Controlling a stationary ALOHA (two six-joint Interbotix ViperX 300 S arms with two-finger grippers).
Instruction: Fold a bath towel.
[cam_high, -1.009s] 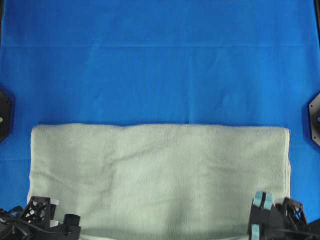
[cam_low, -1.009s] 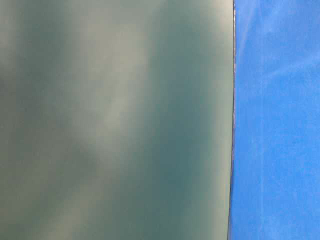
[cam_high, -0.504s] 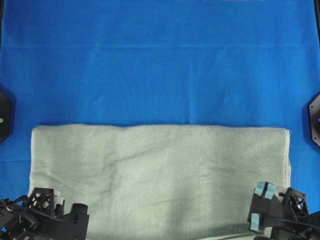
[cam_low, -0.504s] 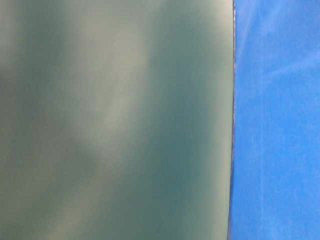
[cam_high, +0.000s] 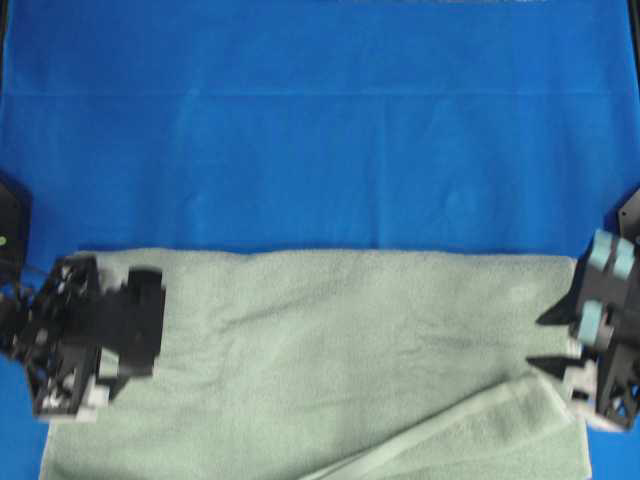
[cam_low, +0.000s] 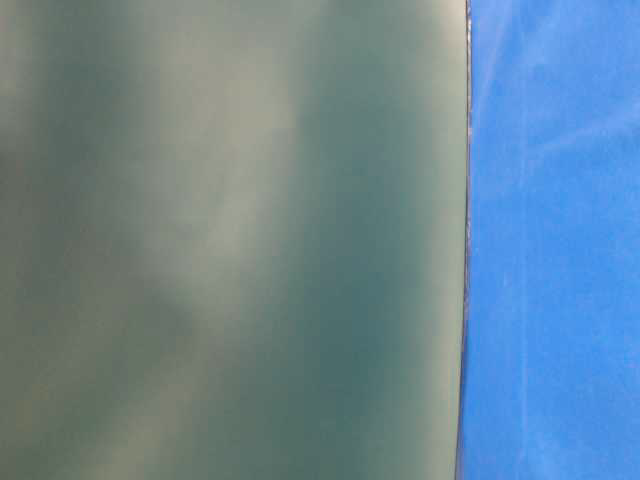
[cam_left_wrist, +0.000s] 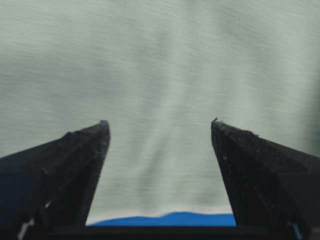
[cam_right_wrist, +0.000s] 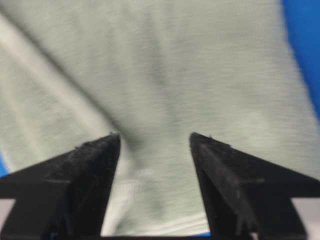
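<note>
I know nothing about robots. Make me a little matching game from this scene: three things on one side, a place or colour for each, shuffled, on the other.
Things:
1. towel
2. left gripper
3. right gripper

Descriptions:
A. over the towel's right end, jaws open
B. pale green, lying on the blue cloth
C. over the towel's left end, jaws open

Pairs: 1-B, 2-C, 3-A

left gripper (cam_high: 125, 335): black, open lattice frame, blunt tapered fingers (cam_left_wrist: 75, 165)
right gripper (cam_high: 585, 335): black lattice frame, pale blue tabs on its body (cam_high: 610, 255)
</note>
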